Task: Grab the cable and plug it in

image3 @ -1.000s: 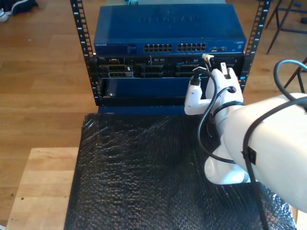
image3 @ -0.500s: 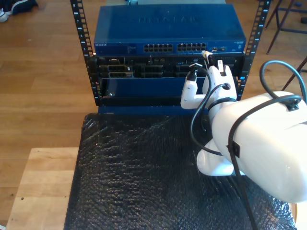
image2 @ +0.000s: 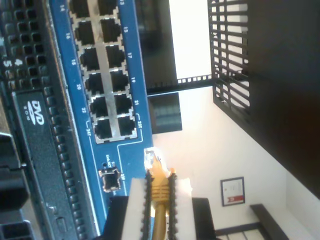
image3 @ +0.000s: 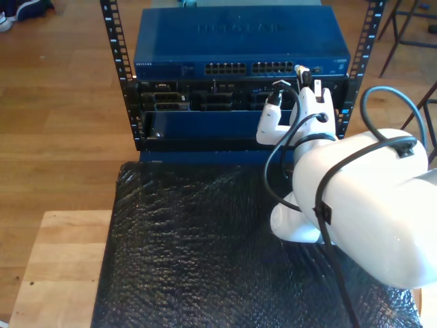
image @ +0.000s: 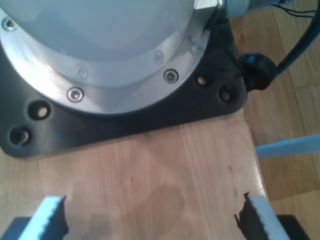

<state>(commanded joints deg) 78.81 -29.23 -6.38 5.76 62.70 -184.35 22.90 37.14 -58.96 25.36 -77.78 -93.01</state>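
Two tools: my second gripper [image2: 159, 200] clamps the thin yellow network cable [image2: 160, 187]; align its clear plug [image2: 151, 159] squarely with a port of the blue network switch [image2: 127, 75]. My first gripper [image: 150, 220] is wide.

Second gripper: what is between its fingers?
My second gripper is shut on the yellow cable, whose clear plug pokes out toward the blue switch, not yet in a port. The fingers cover the cable's sides.
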